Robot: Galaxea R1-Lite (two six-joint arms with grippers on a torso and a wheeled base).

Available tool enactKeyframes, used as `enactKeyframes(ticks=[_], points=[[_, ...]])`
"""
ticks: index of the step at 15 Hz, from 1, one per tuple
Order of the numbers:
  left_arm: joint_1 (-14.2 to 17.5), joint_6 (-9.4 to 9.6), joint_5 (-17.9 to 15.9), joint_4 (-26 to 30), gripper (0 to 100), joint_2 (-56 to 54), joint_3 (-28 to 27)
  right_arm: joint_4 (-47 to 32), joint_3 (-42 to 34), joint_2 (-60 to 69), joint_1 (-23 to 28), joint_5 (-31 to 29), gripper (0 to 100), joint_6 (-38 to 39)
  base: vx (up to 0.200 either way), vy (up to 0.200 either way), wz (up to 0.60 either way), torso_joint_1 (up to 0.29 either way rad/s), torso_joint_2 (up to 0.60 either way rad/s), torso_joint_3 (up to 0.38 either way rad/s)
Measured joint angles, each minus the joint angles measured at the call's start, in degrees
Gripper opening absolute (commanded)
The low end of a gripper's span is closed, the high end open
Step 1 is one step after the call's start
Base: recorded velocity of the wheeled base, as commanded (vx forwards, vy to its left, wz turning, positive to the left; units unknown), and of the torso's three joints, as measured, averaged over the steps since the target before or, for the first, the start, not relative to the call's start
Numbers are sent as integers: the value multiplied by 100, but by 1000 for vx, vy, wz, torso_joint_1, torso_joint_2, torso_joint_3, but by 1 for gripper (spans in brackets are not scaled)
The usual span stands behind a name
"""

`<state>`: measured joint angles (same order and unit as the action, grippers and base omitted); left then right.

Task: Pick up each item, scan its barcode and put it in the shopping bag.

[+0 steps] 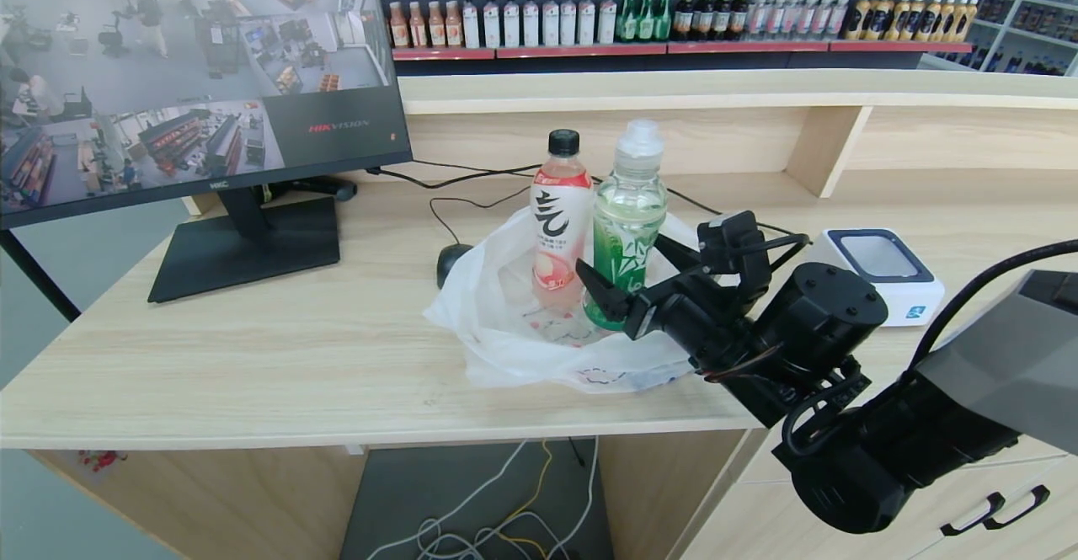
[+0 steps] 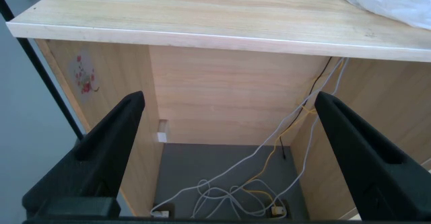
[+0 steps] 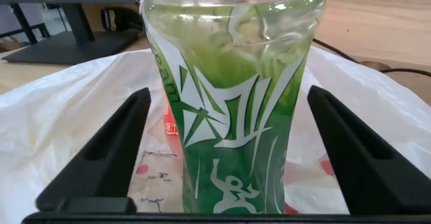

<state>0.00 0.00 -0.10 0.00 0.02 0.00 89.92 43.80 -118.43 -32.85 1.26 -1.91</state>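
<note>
A green-labelled bottle (image 1: 627, 223) with a clear cap stands upright in the white shopping bag (image 1: 505, 324), close beside a pink-labelled bottle (image 1: 560, 223) with a black cap. My right gripper (image 1: 636, 278) is open, with one finger on each side of the green bottle's lower half. In the right wrist view the green bottle (image 3: 232, 116) stands between the fingers of the gripper (image 3: 229, 163) with a gap on both sides. The left gripper (image 2: 229, 150) hangs open below the counter's front edge (image 2: 202, 35), holding nothing.
A white barcode scanner (image 1: 880, 269) sits on the counter to the right of the bag. A monitor (image 1: 185, 72) on a black stand is at the back left, and a black mouse (image 1: 455, 264) lies at the bag's back left edge. Cables hang under the counter (image 2: 269, 177).
</note>
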Motion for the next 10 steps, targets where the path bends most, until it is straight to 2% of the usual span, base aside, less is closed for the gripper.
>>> enactKeyframes(ticks=[5,10], points=[[0,0,0,0,100,0,0,2,-249,154,9,-2,100,17,0,0,0,0,0,0],[0,0,2,0,100,0,0,0,-886,802,63,-4,100,9,0,0,0,0,0,0]])
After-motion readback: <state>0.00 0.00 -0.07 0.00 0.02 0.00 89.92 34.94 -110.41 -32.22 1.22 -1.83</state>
